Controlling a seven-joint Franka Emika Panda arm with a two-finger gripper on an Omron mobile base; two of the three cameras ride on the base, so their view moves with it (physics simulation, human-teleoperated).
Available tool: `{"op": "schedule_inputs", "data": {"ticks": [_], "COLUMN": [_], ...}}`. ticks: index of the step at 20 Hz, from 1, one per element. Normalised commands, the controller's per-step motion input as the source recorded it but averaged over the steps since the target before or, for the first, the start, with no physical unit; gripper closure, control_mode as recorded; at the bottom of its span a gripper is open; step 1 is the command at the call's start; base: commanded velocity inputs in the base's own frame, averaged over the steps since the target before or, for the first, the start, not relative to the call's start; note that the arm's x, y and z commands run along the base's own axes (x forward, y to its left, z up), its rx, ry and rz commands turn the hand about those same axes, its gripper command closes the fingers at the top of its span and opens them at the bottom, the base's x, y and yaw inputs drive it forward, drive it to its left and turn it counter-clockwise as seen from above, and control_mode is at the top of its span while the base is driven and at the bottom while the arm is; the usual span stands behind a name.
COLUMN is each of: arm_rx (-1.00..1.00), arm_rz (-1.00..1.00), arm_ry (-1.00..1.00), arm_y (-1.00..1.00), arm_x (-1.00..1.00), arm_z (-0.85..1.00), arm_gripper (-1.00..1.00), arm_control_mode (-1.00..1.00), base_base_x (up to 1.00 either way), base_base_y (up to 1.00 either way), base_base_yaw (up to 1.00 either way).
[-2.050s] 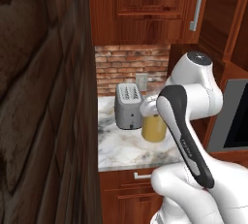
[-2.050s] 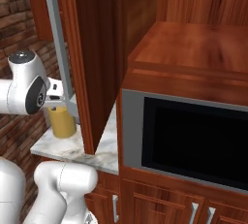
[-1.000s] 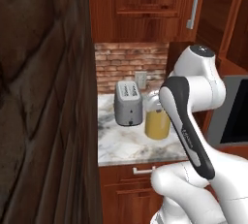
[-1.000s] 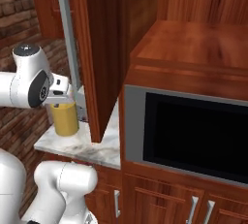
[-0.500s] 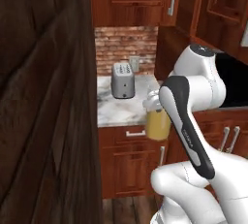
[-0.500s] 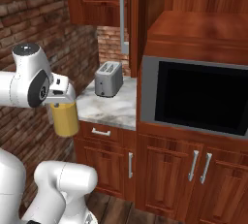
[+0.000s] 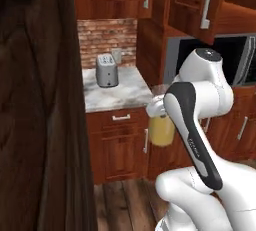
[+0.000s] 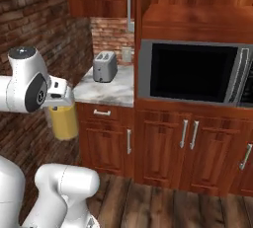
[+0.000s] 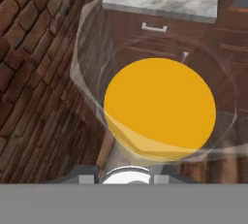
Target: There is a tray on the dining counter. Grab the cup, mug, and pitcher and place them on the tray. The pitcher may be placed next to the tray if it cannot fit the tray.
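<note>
Left base view, left to right: big dark wood panel [image 7: 40, 100] close to the camera along the left side, then a brick backsplash [image 7: 107, 35] with a grey toaster [image 7: 107, 70] standing on a marble counter [image 7: 120, 92] over red-brown wood cabinets [image 7: 117, 147]. Right of that the pitcher [image 7: 161, 129], clear with yellow-orange inside, hangs upright in mid-air off the counter, in front of the cabinet fronts and above the wood floor [image 7: 125, 200], partly hidden by the white arm [image 7: 197, 125]. Gripper [image 7: 156, 109] sits at the pitcher's top; fingers hidden there, but the pitcher hangs from it off any surface, so it's grasping the pitcher. Microwave [image 7: 235, 60] at far right behind the arm. Right base view, left to right: brick wall, arm with gripper [image 8: 59, 101] clamped at the top of the pitcher [image 8: 64, 121], which is carried upright to the left of the cabinets and well apart from the toaster [image 8: 105, 66] on the counter [image 8: 106, 89]; microwave [image 8: 192, 71] built in at the right. Hand view looks straight down into the pitcher [image 9: 160, 109]: round orange bottom, clear wall around it, counter corner and a drawer handle [image 9: 154, 26] beyond at the top, bricks on the left.
</note>
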Motion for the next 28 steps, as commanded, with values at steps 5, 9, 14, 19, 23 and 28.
{"op": "schedule_inputs", "data": {"ticks": [5,9,14,19,23,28], "arm_rx": [0.00,0.00,0.00,0.00,0.00,0.00], "arm_rz": [0.00,0.00,0.00,0.00,0.00,0.00], "arm_ry": [0.00,0.00,0.00,0.00,0.00,0.00], "arm_y": [0.00,0.00,0.00,0.00,0.00,0.00], "arm_x": [0.00,0.00,0.00,0.00,0.00,0.00], "arm_z": [0.00,0.00,0.00,0.00,0.00,0.00], "arm_gripper": [1.00,1.00,1.00,1.00,1.00,1.00], "arm_control_mode": [1.00,1.00,1.00,1.00,1.00,1.00], "base_base_x": [-0.05,0.00,0.10,0.18,0.18,0.17], "base_base_y": [-0.02,0.00,0.00,0.00,0.00,0.00], "base_base_yaw": [-0.66,-0.82,-0.92,-0.98,-0.99,-0.99]}}
